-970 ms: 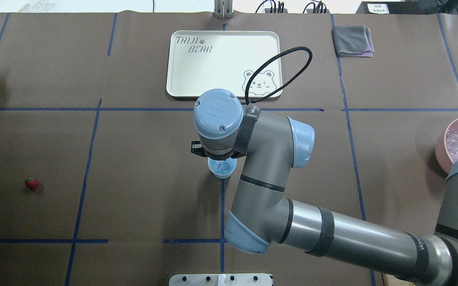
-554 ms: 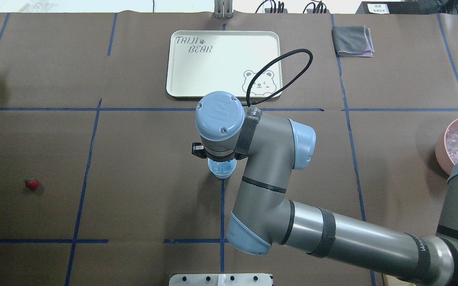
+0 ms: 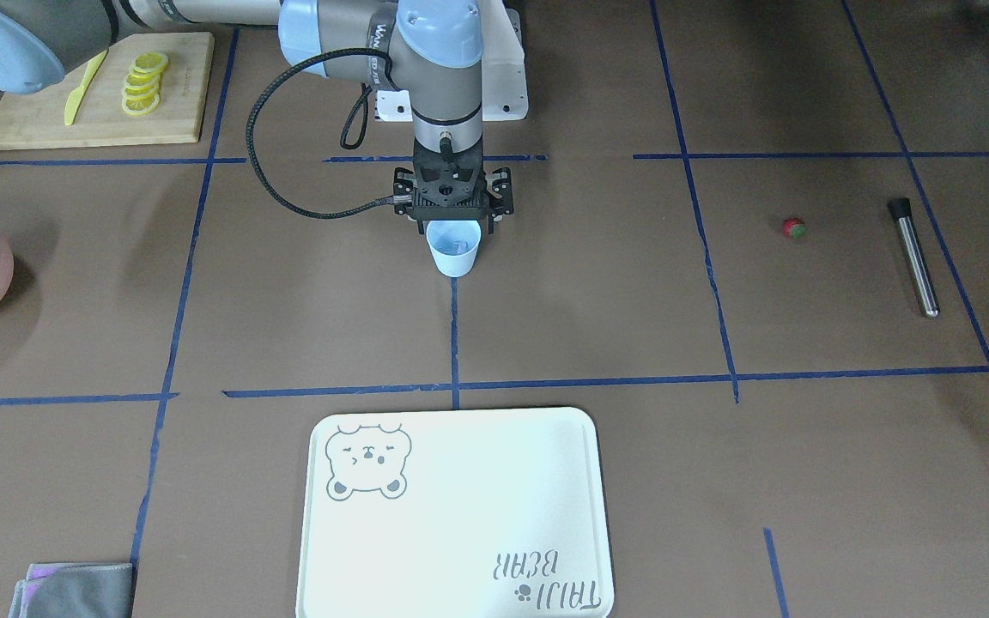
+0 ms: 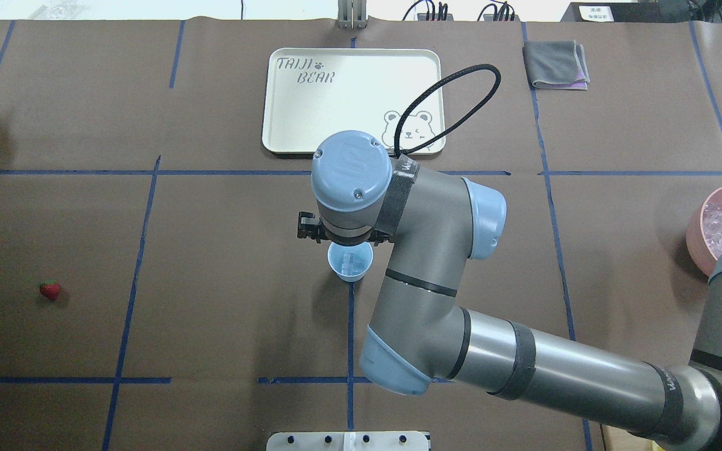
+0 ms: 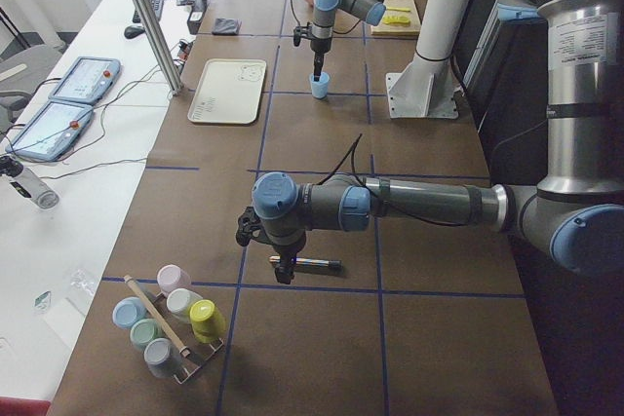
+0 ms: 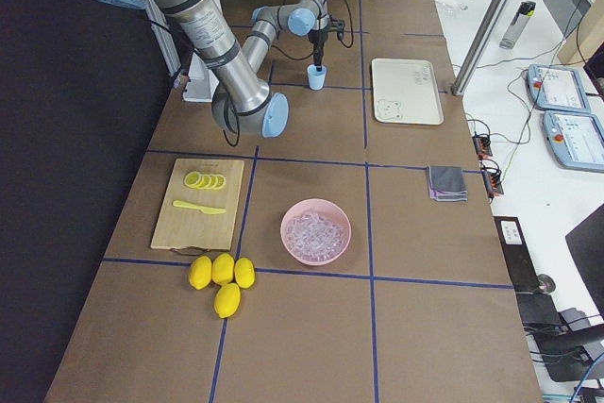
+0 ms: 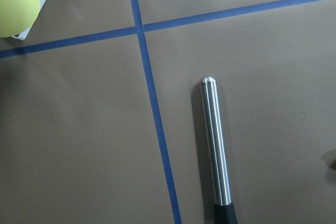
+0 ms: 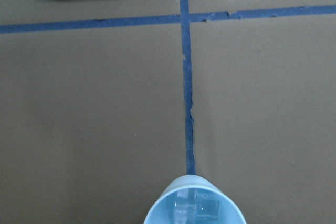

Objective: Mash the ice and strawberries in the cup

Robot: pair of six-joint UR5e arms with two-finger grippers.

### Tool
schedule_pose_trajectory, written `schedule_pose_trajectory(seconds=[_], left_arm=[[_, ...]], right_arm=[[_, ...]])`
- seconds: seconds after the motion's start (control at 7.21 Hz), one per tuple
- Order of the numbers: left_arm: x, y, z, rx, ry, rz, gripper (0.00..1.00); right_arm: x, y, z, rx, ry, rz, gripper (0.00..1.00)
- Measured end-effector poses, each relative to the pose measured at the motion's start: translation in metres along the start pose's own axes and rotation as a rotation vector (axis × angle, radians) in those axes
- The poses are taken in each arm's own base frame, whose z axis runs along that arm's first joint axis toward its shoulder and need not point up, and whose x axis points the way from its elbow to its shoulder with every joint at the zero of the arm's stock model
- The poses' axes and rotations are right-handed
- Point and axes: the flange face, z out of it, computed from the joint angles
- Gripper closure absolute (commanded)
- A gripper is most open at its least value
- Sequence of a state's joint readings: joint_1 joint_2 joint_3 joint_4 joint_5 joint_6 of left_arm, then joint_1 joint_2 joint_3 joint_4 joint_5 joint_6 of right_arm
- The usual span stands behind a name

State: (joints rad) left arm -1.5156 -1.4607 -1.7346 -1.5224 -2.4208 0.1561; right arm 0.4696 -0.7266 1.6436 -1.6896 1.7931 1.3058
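The pale blue cup (image 3: 453,247) stands upright mid-table, with clear ice (image 4: 350,260) cubes in its bottom, which the right wrist view also shows as ice (image 8: 202,205). My right gripper (image 3: 453,215) hangs just above the cup's robot-side rim, jaws spread open and holding nothing. The red strawberry (image 4: 49,289) lies alone far to the left, seen too as strawberry (image 3: 794,227). A metal rod (image 7: 215,145) with a black handle lies under my left gripper (image 5: 283,268); I cannot tell whether that gripper is open or shut.
A pink bowl (image 4: 694,230) of ice sits at the right edge. The white tray (image 4: 353,100) lies beyond the cup, with a grey cloth (image 4: 555,64) to its right. A cutting board (image 3: 95,112) with lemon slices and a cup rack (image 5: 171,323) stand at the table's ends.
My right wrist has moved slightly up and away from the cup. More of the cup's mouth now shows, with ice inside.
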Motion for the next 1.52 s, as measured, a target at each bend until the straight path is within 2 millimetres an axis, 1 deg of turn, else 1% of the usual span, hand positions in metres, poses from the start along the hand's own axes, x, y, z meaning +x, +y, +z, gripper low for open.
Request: schedule_pose_trajectory(seconds=[0.14,0.28,0.42,0.55,0.69,0.83,0.97,1.11,1.25,1.39,1.52], left_arm=[[0.001,-0.001,0.000,0.001,-0.001,0.002,0.00],[0.002,-0.002,-0.001,0.003,-0.002,0.006,0.00],[0.004,-0.002,-0.002,0.005,-0.003,0.010,0.00],[0.004,-0.003,-0.001,0.001,-0.006,0.010,0.00],[0.004,-0.003,0.002,-0.005,-0.008,0.010,0.00],[0.006,-0.004,0.002,-0.006,-0.009,0.011,0.00],[0.008,-0.005,0.000,-0.002,-0.010,0.013,0.00],[0.011,-0.009,-0.003,0.003,-0.011,0.018,0.00],[0.014,-0.014,-0.006,0.011,-0.011,0.026,0.00],[0.016,-0.018,-0.008,0.018,-0.010,0.034,0.00],[0.018,-0.020,-0.010,0.032,-0.011,0.051,0.00]], right_arm=[[0.012,-0.019,-0.015,-0.002,-0.016,0.011,0.01],[0.033,-0.043,-0.027,-0.013,-0.023,0.008,0.01],[0.069,-0.066,-0.037,-0.022,-0.022,-0.017,0.01],[0.116,-0.084,-0.048,-0.025,-0.020,-0.053,0.01],[0.169,-0.101,-0.061,-0.031,-0.022,-0.095,0.01],[0.231,-0.118,-0.075,-0.043,-0.021,-0.154,0.01],[0.300,-0.133,-0.084,-0.054,-0.008,-0.227,0.01],[0.376,-0.145,-0.092,-0.068,0.010,-0.309,0.01],[0.452,-0.151,-0.102,-0.082,0.024,-0.381,0.01],[0.519,-0.149,-0.110,-0.094,0.033,-0.437,0.01],[0.576,-0.143,-0.114,-0.109,0.045,-0.479,0.01]])
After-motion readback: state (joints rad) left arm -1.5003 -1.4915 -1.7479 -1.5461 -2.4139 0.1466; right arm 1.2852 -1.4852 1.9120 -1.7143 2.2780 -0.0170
